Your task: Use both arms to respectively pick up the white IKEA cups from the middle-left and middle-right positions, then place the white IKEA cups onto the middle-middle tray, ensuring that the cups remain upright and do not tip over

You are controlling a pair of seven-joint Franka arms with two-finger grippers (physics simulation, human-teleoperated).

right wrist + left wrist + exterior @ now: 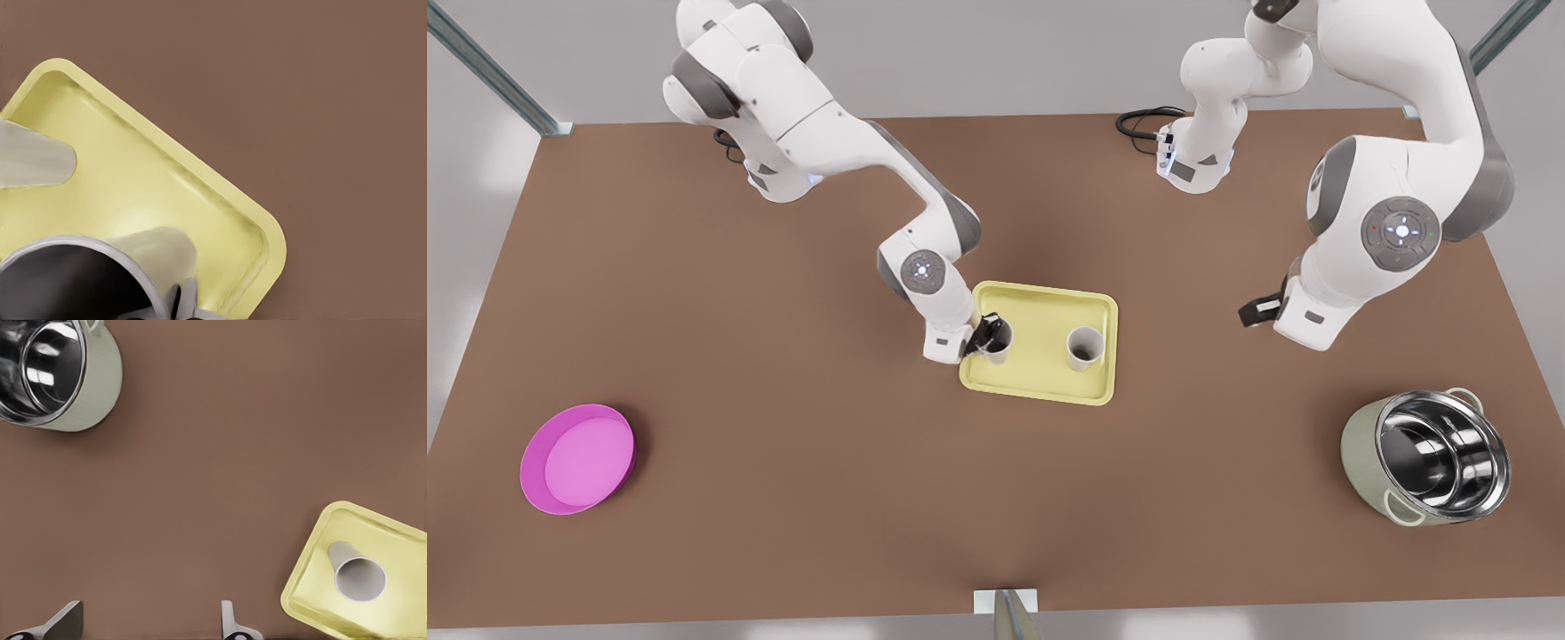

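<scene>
Your two cups are both upright on the tray. One cup stands free near the tray's edge on the front view's right. The other cup sits at the opposite edge, on the front view's left, with the right gripper clamped on its rim. In the right wrist view you see that cup close up, a finger against its wall, the tray under it, and the free cup farther along the tray.

The left gripper hangs well off the tray on the front view's right, over bare table; its fingers stand wide apart and hold nothing. From its wrist view you see the free cup on the tray.

Away from the tray, a steel pot stands upright at the table's corner on the front view's right, and a pink dish lies at the opposite corner.
</scene>
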